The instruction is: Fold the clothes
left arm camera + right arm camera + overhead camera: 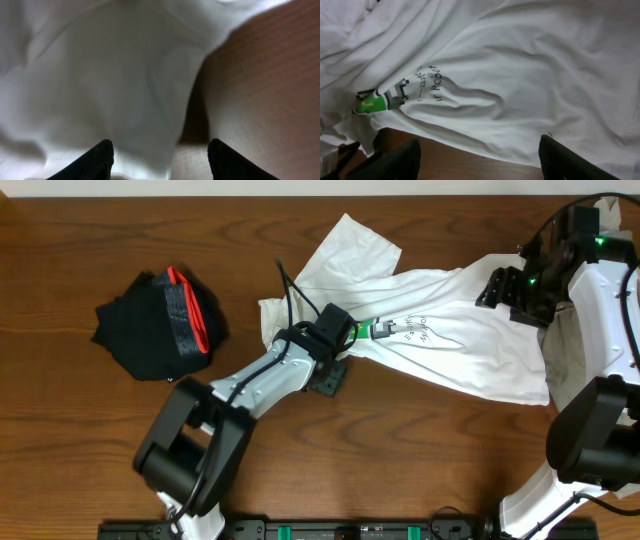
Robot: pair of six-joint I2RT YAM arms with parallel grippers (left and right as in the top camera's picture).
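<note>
White T-shirt (480,330), long axis roughly left-right

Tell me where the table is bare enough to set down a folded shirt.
Bare table above and left of the black garment; also below the white T-shirt, between the left arm and right arm. Centre and right are crowded.

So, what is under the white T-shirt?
Under the white T-shirt, the wooden table shows, around its edges, and beige cloth at its right edge. The bunched cloth covers the rest, so anything beneath cannot be seen.

A dark brown wooden table (60,440) fills the view — a pale strip (200,185) lines its far edge.
</note>
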